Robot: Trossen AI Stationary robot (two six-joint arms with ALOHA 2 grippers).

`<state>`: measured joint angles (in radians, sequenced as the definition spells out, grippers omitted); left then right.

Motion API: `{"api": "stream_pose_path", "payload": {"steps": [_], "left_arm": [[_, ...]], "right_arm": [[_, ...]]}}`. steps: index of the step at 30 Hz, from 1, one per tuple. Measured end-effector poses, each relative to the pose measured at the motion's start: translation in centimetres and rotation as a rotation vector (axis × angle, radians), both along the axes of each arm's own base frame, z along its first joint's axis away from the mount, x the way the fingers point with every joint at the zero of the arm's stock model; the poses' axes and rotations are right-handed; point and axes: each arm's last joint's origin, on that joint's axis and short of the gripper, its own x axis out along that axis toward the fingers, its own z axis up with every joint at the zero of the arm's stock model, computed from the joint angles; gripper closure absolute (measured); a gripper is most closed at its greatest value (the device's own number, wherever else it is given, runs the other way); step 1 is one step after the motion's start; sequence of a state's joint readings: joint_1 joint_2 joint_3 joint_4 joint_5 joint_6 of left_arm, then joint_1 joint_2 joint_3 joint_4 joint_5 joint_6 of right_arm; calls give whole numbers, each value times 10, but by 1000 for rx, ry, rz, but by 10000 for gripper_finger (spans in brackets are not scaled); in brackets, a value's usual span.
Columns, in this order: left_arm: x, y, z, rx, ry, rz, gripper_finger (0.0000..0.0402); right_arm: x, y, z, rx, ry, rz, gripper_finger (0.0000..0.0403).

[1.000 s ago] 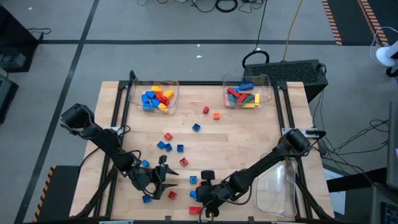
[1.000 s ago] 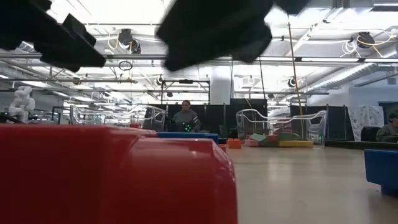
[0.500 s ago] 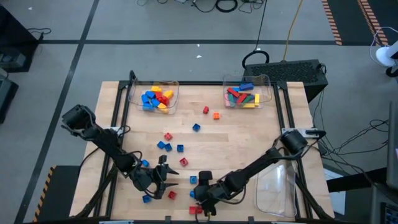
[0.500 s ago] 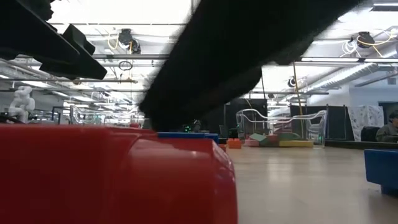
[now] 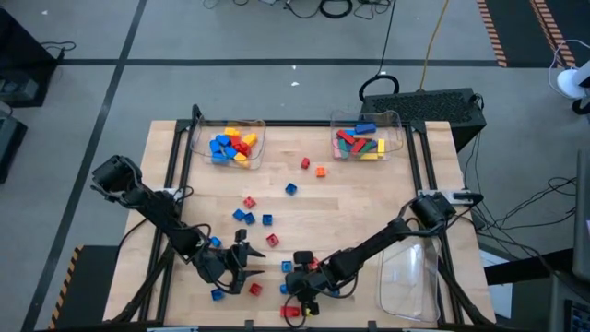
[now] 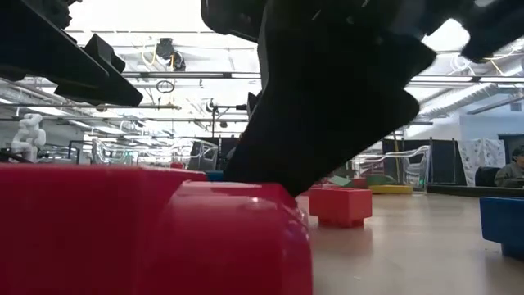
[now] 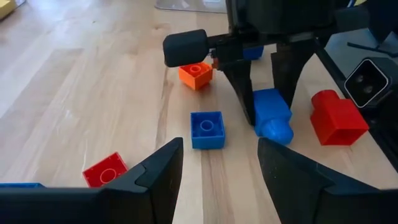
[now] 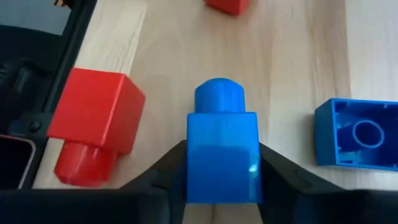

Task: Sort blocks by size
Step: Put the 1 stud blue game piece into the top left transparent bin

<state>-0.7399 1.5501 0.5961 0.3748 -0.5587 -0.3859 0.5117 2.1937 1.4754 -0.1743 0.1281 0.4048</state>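
Note:
My right gripper (image 5: 300, 295) stands low near the table's near edge, shut on a blue block (image 8: 222, 146) that lies on its side, stud pointing away from the wrist. A red block (image 8: 93, 127) lies just beside it, also on its side. To the left my left gripper (image 5: 241, 272) hovers open with nothing between its fingers. Ahead of it a small blue block (image 7: 207, 129), an orange one (image 7: 195, 73) and a small red one (image 7: 106, 169) rest on the wood. More loose blocks (image 5: 247, 215) are scattered mid-table. My right gripper pinches the blue block between its two fingers, one on each flat side (image 8: 198, 163) of the block's body. The fingers (image 7: 244, 93) slant down from the table's right side. The block rests on the table (image 7: 277, 127), lying on its side.
Two clear trays stand at the far edge, the left one (image 5: 198, 148) with small blocks and the right one (image 5: 401, 138) with longer ones. Another clear tray (image 5: 410, 281) sits at the near right. In the low view the red block (image 6: 147, 229) fills the foreground.
My right gripper has come down and a little toward the table's left, onto the blue block beside the red one. In the low view it drops from the top of the picture to just behind the red block.

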Motion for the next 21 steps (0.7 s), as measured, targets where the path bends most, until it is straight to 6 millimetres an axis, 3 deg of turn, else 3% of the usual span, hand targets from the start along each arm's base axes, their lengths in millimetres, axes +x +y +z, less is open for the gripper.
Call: {"api": "stream_pose_path", "payload": {"steps": [2,5,11,16,21], "left_arm": [[0,0,0,1,-1,4,191],[0,0,1,2,-4,8,191],[-13,5,17,42,-38,97,191],[-35,14,34,98,-57,209,191],[-47,22,39,134,-40,261,191]], "right_arm": [[1,-2,1,-3,-2,3,294],[3,-6,4,-17,-11,7,294],[8,-26,35,-94,-101,-30,294],[21,-68,56,-170,-153,-94,294],[41,-131,61,-205,-186,-196,294]]}}
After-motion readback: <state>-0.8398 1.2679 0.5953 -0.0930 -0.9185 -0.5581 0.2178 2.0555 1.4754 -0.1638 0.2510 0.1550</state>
